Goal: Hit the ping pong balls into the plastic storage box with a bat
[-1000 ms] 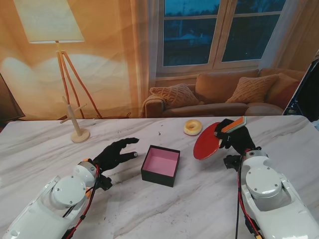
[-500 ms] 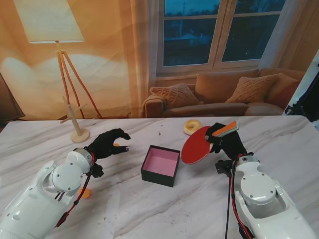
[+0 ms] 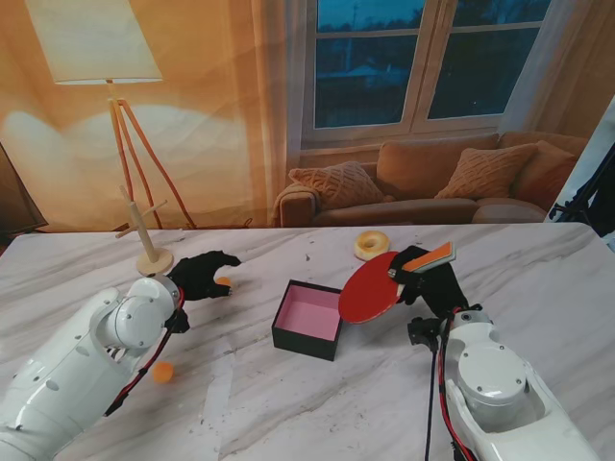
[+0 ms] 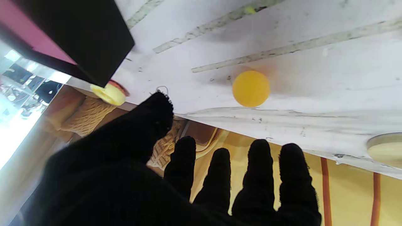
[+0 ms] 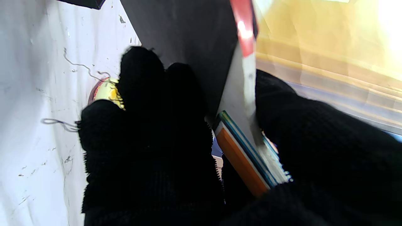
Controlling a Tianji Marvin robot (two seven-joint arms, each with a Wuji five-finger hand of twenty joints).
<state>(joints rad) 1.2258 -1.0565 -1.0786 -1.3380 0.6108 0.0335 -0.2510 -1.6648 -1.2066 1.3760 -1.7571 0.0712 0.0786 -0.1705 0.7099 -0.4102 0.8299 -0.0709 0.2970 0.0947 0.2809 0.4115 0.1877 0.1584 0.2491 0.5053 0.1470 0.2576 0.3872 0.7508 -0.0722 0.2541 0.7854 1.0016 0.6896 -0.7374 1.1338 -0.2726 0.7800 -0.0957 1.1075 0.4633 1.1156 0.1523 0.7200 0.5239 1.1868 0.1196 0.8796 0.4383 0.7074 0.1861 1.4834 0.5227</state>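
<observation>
Orange is the colour of the ball [image 3: 223, 281] that matters most: it sits on the marble table [image 3: 317, 403] at about nine o'clock from the box [image 3: 309, 320], right beside the fingertips of the left hand [image 3: 200, 274]. A second orange ball [image 3: 163, 372] lies nearer to me, at about eight o'clock from the box, close by the left arm. The box is black outside and pink inside, and I see no ball in it. In the last second the left hand has swung away from the box toward ten o'clock, and the first ball has come into sight there. The red bat [image 3: 369, 288] has moved in from three o'clock until its round face hangs over the box's right edge. That tells me the job is just starting, and I think a ball must be brought over to the bat. The left hand is black-gloved, spread out and holding nothing. The right hand [image 3: 430, 279] is wrapped tightly around the bat handle, its blade tipped toward the box.
</observation>
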